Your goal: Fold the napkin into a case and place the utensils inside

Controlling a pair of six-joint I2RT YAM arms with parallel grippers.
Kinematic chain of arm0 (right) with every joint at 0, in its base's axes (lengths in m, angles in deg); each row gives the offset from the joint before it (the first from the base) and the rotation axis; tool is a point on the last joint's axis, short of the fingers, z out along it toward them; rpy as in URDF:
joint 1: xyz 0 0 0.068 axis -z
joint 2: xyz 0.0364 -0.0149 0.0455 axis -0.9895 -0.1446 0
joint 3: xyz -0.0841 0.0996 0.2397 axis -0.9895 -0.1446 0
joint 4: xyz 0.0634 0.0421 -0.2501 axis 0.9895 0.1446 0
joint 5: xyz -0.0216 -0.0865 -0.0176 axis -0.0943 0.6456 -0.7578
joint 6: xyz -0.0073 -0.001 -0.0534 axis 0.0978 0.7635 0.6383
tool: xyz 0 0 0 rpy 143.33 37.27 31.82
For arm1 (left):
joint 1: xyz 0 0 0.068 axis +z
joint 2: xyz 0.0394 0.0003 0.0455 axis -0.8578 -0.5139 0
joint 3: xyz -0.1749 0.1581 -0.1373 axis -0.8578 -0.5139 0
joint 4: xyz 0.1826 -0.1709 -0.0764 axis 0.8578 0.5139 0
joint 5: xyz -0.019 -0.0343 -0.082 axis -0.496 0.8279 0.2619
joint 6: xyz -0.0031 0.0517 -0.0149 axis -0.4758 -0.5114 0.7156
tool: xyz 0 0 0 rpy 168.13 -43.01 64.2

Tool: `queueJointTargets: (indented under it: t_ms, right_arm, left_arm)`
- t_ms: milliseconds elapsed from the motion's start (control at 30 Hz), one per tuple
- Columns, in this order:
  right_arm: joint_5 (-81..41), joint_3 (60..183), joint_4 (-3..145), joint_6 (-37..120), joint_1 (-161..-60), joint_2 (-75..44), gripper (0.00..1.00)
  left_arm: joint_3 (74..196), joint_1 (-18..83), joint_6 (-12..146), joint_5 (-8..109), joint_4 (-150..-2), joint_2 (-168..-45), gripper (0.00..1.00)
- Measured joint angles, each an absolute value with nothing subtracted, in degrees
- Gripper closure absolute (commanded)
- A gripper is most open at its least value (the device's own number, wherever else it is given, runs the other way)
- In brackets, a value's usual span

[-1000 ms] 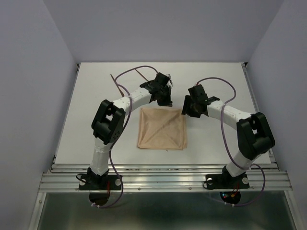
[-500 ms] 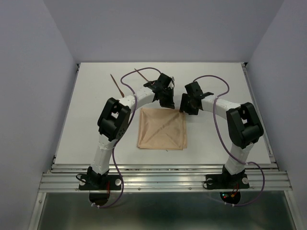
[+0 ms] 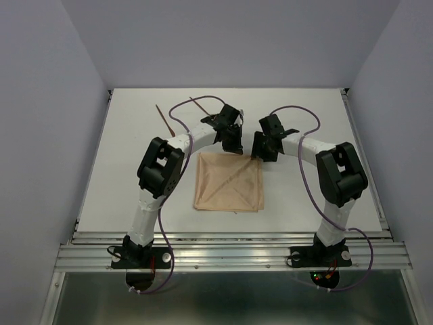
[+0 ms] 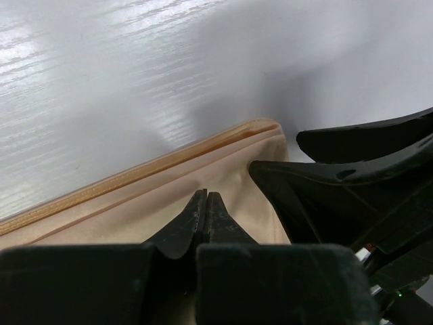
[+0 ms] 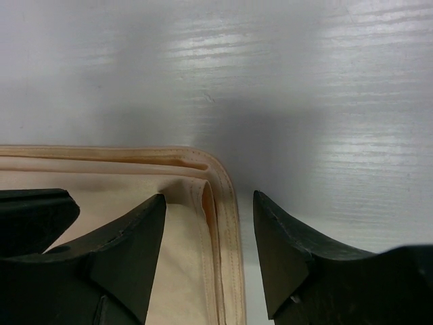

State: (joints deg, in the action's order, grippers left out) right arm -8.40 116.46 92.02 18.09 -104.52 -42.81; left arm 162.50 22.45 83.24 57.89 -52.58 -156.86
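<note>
The tan napkin (image 3: pixel 228 181) lies flat as a folded square in the middle of the white table, with doubled stitched hems at its far edge (image 5: pixel 101 177). My left gripper (image 3: pixel 233 145) is at the napkin's far edge, shut, its tips (image 4: pixel 205 197) low over the cloth (image 4: pixel 135 196); no fabric shows between them. My right gripper (image 3: pixel 262 152) is open and straddles the far right corner (image 5: pixel 210 200), one finger above the cloth and the other above bare table. Two thin reddish-brown utensils (image 3: pixel 164 120) (image 3: pixel 198 105) lie at the far left. No case shows.
Purple cables (image 3: pixel 301 115) loop over both arms behind the napkin. The right gripper's black fingers (image 4: pixel 338 183) fill the right side of the left wrist view. Grey walls close off the table's back and sides, and a metal rail (image 3: pixel 230 254) runs along the near edge.
My right gripper has moved left to the napkin's far right corner, and its elbow has swung inward. The left gripper has stayed shut at the far edge, shifting only slightly.
</note>
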Motion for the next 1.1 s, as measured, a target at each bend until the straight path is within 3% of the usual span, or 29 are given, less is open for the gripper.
queueJointTargets:
  t_ms: [400, 800, 1100]
  right_arm:
    - [-9.7, 118.6, 89.8, 18.1, -104.5, -44.8, 0.43]
    - [-10.7, 118.6, 88.9, 18.5, -104.5, -45.4, 0.55]
    - [-11.1, 118.6, 88.8, 18.4, -104.5, -45.5, 0.87]
  left_arm:
    - [162.5, 22.8, 82.7, 57.1, -53.3, -160.4, 1.00]
    - [162.5, 22.8, 82.8, 57.1, -53.9, -160.5, 1.00]
    - [162.5, 22.8, 82.8, 57.1, -53.9, -160.5, 1.00]
